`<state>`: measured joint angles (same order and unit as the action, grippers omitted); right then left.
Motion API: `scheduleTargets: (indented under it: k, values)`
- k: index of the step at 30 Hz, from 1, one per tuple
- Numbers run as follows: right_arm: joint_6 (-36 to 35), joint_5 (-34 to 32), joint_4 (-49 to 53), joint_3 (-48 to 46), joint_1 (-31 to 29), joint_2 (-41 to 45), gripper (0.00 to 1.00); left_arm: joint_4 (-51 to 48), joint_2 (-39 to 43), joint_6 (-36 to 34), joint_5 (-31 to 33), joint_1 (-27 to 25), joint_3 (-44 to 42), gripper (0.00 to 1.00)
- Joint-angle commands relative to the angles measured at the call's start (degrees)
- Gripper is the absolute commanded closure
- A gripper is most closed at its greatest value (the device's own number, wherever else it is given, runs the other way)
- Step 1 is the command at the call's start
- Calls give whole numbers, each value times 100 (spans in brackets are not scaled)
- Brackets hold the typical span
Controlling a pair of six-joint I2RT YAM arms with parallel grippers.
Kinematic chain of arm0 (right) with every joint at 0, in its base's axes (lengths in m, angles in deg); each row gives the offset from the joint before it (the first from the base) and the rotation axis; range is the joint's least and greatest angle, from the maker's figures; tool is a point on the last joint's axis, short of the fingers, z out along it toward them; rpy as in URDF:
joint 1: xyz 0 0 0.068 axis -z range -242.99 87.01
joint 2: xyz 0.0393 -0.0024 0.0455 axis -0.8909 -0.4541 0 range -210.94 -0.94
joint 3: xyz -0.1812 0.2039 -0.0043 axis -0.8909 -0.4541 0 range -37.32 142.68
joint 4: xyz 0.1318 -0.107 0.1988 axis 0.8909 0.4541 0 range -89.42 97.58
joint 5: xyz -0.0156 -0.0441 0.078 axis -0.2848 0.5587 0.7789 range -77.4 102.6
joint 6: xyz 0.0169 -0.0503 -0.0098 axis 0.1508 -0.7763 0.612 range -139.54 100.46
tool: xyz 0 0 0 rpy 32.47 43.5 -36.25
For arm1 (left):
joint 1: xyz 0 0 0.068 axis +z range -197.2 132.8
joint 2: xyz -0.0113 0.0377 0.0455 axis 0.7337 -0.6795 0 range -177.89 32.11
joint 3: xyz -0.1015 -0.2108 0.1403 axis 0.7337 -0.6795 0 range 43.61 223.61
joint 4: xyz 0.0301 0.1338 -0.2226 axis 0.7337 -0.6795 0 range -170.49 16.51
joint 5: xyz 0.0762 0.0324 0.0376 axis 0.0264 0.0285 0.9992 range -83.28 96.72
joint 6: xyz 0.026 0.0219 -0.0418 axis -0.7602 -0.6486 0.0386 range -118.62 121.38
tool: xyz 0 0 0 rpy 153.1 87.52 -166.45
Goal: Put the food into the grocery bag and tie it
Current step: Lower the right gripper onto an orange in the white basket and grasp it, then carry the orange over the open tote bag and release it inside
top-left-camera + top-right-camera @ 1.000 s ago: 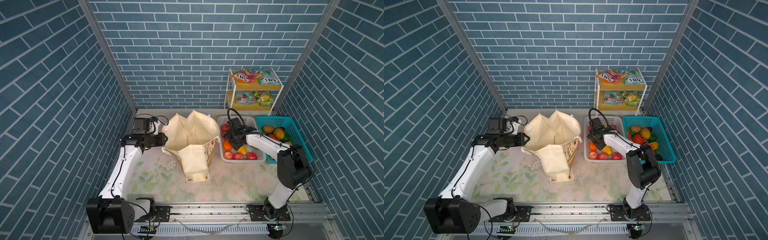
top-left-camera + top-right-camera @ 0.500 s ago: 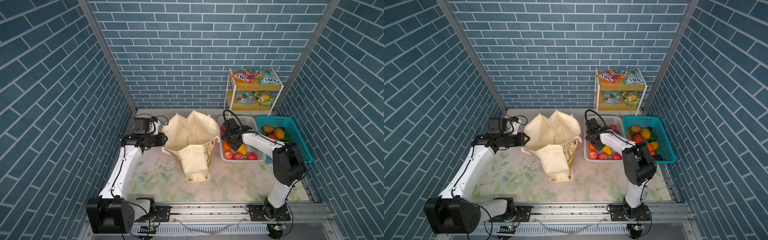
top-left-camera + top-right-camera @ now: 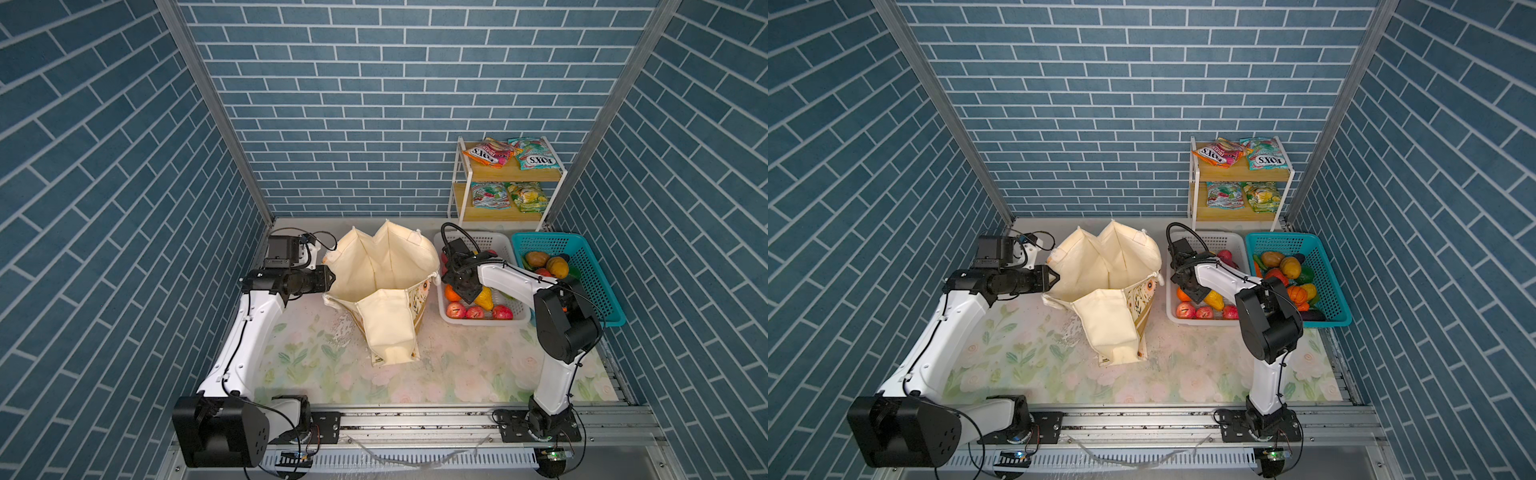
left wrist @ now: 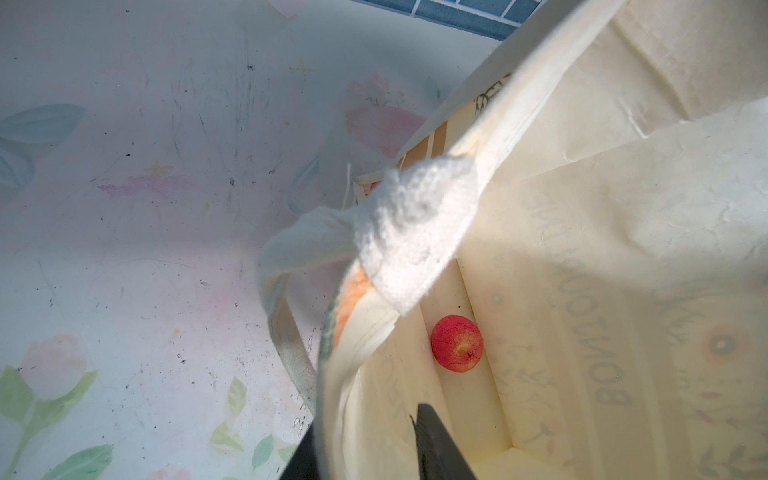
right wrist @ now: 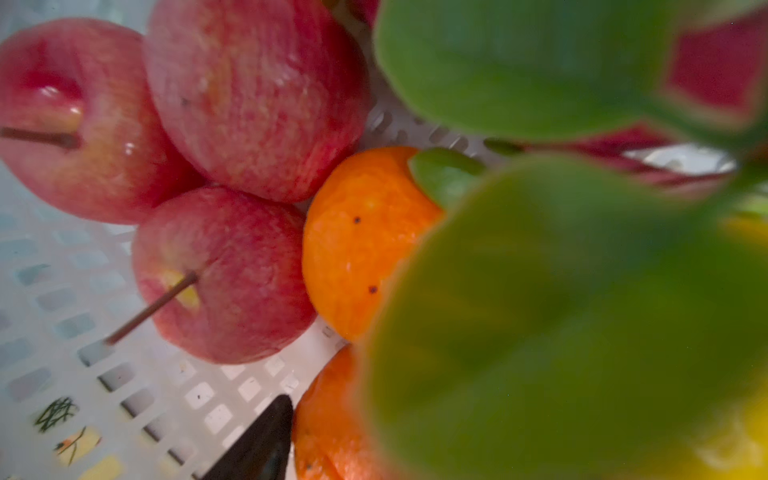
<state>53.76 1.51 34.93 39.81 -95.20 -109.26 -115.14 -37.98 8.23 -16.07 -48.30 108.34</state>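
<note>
The cream grocery bag stands open mid-table, its near flap folded down. My left gripper is shut on the bag's left rim, one finger inside and one outside. Beside it hangs the white handle. A red apple lies on the bag's floor. My right gripper is low in the white basket. One of its fingers lies against an orange; a blurred green leaf hides the other finger. Red apples and a second orange lie close by.
A teal basket of mixed fruit and vegetables stands right of the white one. Behind them, a two-tier shelf carries FOX'S packets. Blue brick walls close in three sides. A floral mat covers the table.
My right gripper has shifted a little to the left inside the white basket, and its elbow has swung left. The left arm and the bag have not moved.
</note>
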Motion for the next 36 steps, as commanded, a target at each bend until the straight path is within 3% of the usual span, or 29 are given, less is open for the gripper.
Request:
scheduleTargets:
  k: [1, 4, 11, 18, 23, 28, 36]
  values:
    - [196, -115, 177, 136, -53, -162, 24, -37, 47, -34, 11, -13, -66, 64]
    - [194, -86, 169, 141, -51, -199, 27, -37, 47, -43, 6, -13, -66, 64]
    - [128, -120, -13, -51, -57, 166, 45, -46, 56, -44, 20, -13, -66, 64]
    - [-295, -288, 206, -22, -73, 1339, 46, -36, 56, -44, 18, -13, -66, 64]
    - [-1076, -681, 415, 433, -274, 2265, 45, -19, 54, -35, -7, -13, -66, 64]
    - [-2307, -950, -117, 949, -910, 2757, 46, -19, 61, -35, -9, -13, -70, 64]
    - [-3499, -219, -47, 2183, -1810, 1990, 47, -25, 56, -35, -7, -13, -74, 64]
